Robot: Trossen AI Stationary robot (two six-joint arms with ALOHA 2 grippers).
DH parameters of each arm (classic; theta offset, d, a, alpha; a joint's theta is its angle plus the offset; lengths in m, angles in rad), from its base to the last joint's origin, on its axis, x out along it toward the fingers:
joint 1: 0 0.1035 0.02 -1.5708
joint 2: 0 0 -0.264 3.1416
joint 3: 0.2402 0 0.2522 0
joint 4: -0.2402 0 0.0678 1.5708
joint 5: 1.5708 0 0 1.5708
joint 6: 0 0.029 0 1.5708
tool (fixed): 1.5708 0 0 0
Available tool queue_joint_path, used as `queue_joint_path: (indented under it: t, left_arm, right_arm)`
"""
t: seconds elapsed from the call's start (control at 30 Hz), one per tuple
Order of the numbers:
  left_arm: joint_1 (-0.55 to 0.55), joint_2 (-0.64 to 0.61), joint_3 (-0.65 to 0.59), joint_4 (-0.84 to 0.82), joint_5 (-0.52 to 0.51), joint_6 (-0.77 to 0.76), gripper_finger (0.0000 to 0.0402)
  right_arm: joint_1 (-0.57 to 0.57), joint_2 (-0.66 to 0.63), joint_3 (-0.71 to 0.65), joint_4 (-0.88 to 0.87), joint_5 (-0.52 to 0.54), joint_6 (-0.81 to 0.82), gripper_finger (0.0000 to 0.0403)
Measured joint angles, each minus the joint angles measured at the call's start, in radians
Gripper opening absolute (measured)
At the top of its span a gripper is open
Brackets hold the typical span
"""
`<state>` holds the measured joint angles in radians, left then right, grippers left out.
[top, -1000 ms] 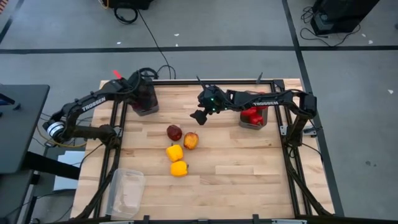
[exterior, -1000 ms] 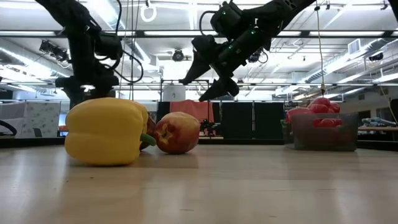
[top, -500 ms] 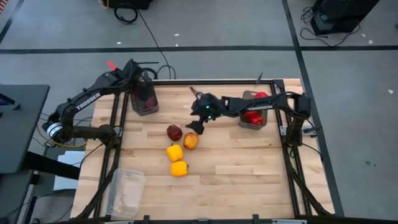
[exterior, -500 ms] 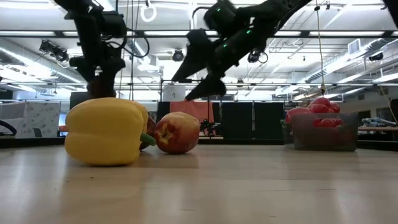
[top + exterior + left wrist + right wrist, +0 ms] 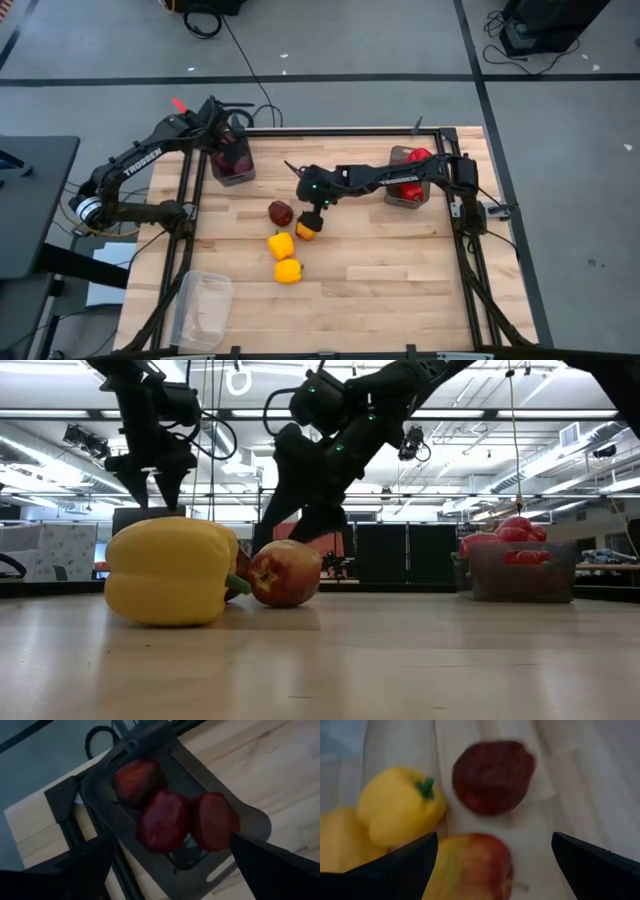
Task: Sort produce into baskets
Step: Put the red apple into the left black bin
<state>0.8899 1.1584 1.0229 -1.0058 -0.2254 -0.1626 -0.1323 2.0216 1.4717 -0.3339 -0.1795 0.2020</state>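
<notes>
High view: I have the right gripper (image 5: 311, 213) positioned directly above the orange-red apple (image 5: 306, 230) near the middle of the table (image 5: 400, 270). The dark maroon apple (image 5: 280, 212) lies just beside it, and two yellow peppers (image 5: 281, 245) sit nearer the front edge. The left gripper (image 5: 222, 125) hangs over the dark tub (image 5: 232, 160) at the back left corner. The red-filled tub (image 5: 407, 187) stands at the back right; the clear tub (image 5: 204, 308) waits at the front left.

Low view: the right gripper's fingers (image 5: 290, 510) are spread and descend toward the orange-red apple (image 5: 284, 573), not yet touching it.

Left wrist view: three red apples (image 5: 162, 820) lie inside the dark tub (image 5: 250, 822); the gripper is released and holds nothing, which I judge suits a finished drop.

Right wrist view: the spread fingers (image 5: 395, 865) frame the orange-red apple (image 5: 470, 867), aligned for a straddling grasp.
</notes>
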Motion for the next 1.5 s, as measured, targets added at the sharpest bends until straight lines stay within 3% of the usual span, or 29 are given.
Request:
queue_joint_path:
  t: [0.1, 0.3, 0.4, 0.63, 0.93, 1.13, 1.27, 1.5]
  left_arm:
    - [0.0, -0.001, 0.0, 0.003, 0.018, -0.003, 0.0399]
    - [-0.062, -0.025, 0.0, 0.086, 0.249, -0.001, 0.0395]
    - [-0.135, -0.024, 0.0, 0.123, 0.302, -0.002, 0.0395]
    - [-0.302, -0.019, 0.0, 0.142, 0.307, -0.078, 0.0395]
    - [-0.462, -0.019, 0.0, 0.134, 0.264, -0.103, 0.0394]
    - [-0.52, -0.019, 0.0, 0.109, 0.212, -0.188, 0.0394]
    - [-0.555, -0.019, 0.0, 0.085, 0.211, -0.255, 0.0394]
    - [-0.612, -0.019, 0.0, 0.062, 0.21, -0.292, 0.0394]
  right_arm:
    - [0.004, -0.003, 0.0, -0.061, -0.04, -0.009, 0.04]
    - [0.036, -0.011, 0.0, -0.164, -0.079, -0.072, 0.04]
    - [0.053, -0.011, -0.001, -0.143, -0.052, -0.104, 0.04]
    - [0.057, -0.011, -0.001, -0.103, 0.019, -0.202, 0.04]
    - [0.126, -0.022, -0.001, -0.152, 0.059, -0.831, 0.04]
    - [0.16, 0.034, -0.001, -0.103, 0.157, -1.109, 0.04]
    - [0.16, 0.067, -0.001, -0.081, 0.186, -1.138, 0.04]
    - [0.18, 0.065, -0.001, -0.066, 0.179, -1.054, 0.04]
